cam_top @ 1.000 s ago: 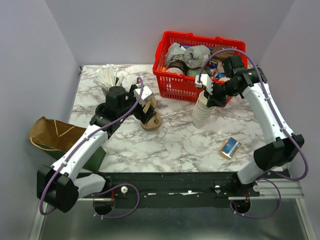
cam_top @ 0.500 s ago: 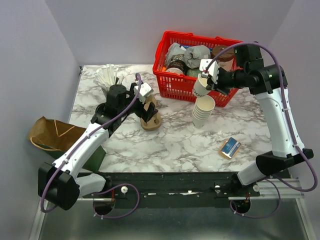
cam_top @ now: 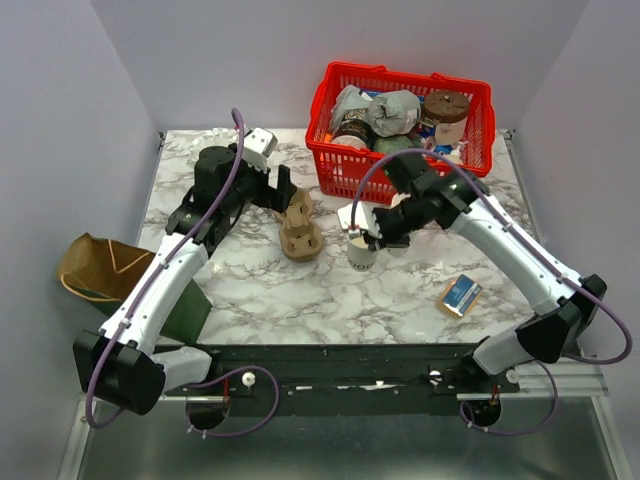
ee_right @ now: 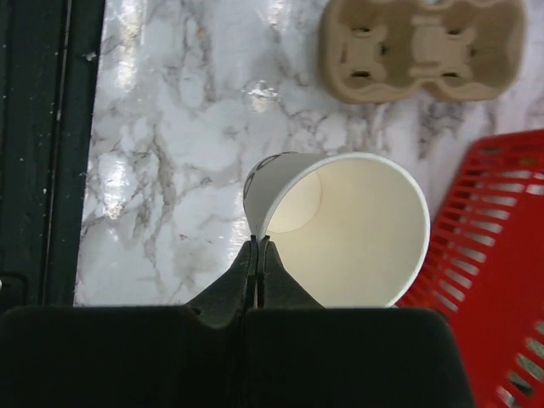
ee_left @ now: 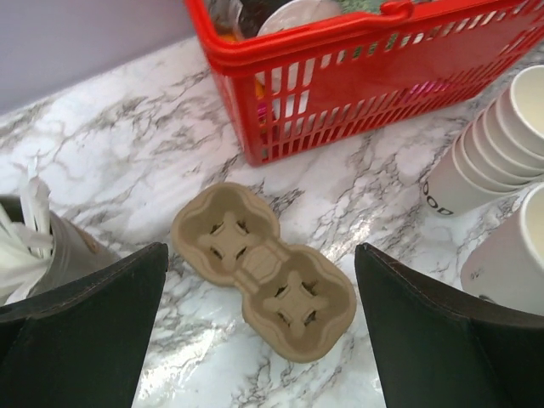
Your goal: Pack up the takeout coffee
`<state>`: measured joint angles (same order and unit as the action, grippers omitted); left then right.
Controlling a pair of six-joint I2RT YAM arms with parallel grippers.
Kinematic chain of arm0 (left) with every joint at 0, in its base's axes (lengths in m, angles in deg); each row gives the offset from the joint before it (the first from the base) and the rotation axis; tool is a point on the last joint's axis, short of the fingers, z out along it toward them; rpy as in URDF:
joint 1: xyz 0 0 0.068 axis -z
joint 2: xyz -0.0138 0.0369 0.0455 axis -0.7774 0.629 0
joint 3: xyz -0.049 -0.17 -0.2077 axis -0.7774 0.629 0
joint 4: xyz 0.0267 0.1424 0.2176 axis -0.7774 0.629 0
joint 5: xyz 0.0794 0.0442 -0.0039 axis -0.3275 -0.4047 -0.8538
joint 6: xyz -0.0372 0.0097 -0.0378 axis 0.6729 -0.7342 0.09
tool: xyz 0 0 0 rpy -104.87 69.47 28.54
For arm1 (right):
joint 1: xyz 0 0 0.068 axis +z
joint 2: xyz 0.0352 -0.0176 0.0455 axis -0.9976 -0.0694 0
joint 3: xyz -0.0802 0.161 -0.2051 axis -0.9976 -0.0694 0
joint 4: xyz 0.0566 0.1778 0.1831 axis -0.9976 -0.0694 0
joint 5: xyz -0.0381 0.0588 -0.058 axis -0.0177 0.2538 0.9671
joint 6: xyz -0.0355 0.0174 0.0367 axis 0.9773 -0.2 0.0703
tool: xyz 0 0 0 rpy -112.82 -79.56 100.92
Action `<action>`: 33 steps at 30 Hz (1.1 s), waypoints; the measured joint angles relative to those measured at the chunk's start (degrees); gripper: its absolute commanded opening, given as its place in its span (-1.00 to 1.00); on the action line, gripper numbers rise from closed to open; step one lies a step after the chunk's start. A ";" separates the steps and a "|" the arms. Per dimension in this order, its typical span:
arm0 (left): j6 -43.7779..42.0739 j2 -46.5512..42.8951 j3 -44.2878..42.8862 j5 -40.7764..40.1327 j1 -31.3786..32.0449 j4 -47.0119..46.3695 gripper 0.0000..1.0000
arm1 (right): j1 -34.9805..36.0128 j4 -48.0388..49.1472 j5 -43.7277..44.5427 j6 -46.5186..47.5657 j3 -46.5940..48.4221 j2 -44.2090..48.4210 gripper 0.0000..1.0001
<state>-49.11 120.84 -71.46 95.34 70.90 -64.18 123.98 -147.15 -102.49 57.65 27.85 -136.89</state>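
A brown two-hole cup carrier [cam_top: 300, 233] lies flat on the marble table. In the left wrist view the carrier [ee_left: 263, 272] sits below and between the wide-apart fingers of my left gripper [ee_left: 259, 255], which is open and empty. My right gripper [cam_top: 362, 228] is shut on the rim of a white paper cup [cam_top: 360, 252], held tilted just right of the carrier. The right wrist view shows the jaws pinched on the cup's [ee_right: 357, 229] wall, with the carrier [ee_right: 421, 47] beyond. A stack of white cups [ee_left: 489, 149] stands by the basket.
A red basket [cam_top: 400, 130] full of goods stands at the back right. A cup of white stirrers [ee_left: 34, 229] is at the back left. A small blue-and-orange box [cam_top: 460, 295] lies front right. A brown paper bag [cam_top: 95, 270] hangs off the left edge.
My right gripper lifted one cup off the stack and swung it left and down beside the carrier. My left gripper rose and drew back from the carrier, still open.
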 measured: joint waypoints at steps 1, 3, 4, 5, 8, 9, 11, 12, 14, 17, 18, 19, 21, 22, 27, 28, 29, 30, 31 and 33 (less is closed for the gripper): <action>0.37 -0.02 0.04 -0.66 -0.44 0.63 0.97 | 0.61 1.20 -0.04 0.26 -2.84 0.02 -0.99; 0.83 -0.31 0.52 -1.40 -0.59 1.64 0.97 | 1.44 4.04 -0.02 0.50 -8.52 0.46 -0.99; 0.83 -0.83 1.05 -1.64 -0.57 2.40 0.97 | 1.73 5.77 -0.04 0.59 -11.39 0.70 -0.99; 0.79 -1.31 1.51 -1.75 -0.55 3.04 0.97 | 1.97 7.56 -0.07 0.68 -14.16 1.11 -0.99; -0.39 -4.15 3.19 -1.88 -0.50 5.16 0.97 | 2.56 12.28 -0.11 0.92 -20.92 2.73 -0.99; -0.96 -5.01 3.50 -1.95 -0.50 5.97 0.97 | 2.62 13.75 -0.15 0.98 -22.60 3.45 -0.99; -2.71 -6.32 3.58 -2.05 -0.50 7.72 0.97 | 2.93 16.37 -0.26 1.42 -25.14 4.96 -0.99; -3.89 -6.67 3.56 -2.05 -0.50 8.52 0.97 | 3.08 17.27 -0.39 1.68 -25.83 5.42 -0.99; -6.08 -6.78 3.52 -2.27 -0.50 10.78 0.97 | 3.34 18.69 -0.72 2.08 -26.47 5.75 -0.99; -9.29 -5.95 3.41 -2.93 -0.50 14.45 0.96 | 3.34 21.05 -1.16 2.56 -28.04 5.90 -0.99; -10.54 -5.51 3.21 -3.13 -0.50 16.04 0.96 | 3.37 21.66 -1.18 2.78 -29.00 5.99 -0.99; -11.52 -5.20 3.15 -3.30 -0.50 17.20 0.96 | 3.37 21.92 -1.27 2.91 -29.77 5.99 -0.99; -13.38 -4.68 3.08 -3.78 -0.50 19.74 0.96 | 3.41 22.08 -1.29 3.19 -30.86 5.99 -0.99; -14.25 -4.52 3.08 -3.98 -0.50 20.98 0.96 | 3.41 22.23 -1.31 3.32 -31.17 5.99 -0.99; -15.93 -4.46 3.08 -4.20 -0.50 23.98 0.95 | 3.69 23.26 -1.33 3.91 -31.74 5.99 -0.78; -16.04 -4.46 3.08 -4.20 -0.50 24.33 0.95 | 3.74 23.32 -1.33 4.11 -31.74 5.99 -0.71; -16.15 -4.46 3.10 -4.22 -0.50 24.57 0.95 | 3.74 23.34 -1.36 4.33 -31.74 5.99 -0.56; -16.17 -4.46 3.13 -4.24 -0.50 24.72 0.95 | 3.74 23.37 -1.36 4.59 -31.74 5.99 -0.51; -16.17 -4.44 3.15 -4.24 -0.46 24.83 0.94 | 3.74 23.32 -1.38 4.90 -31.74 5.99 -0.47; -16.15 -4.31 3.21 -4.24 -0.37 24.92 0.94 | 3.74 23.06 -1.36 5.57 -31.74 5.99 -0.41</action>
<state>-65.26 116.54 -68.25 91.09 70.53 -39.26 127.71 -124.09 -103.84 63.22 -3.89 -130.90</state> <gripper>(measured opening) 0.974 0.251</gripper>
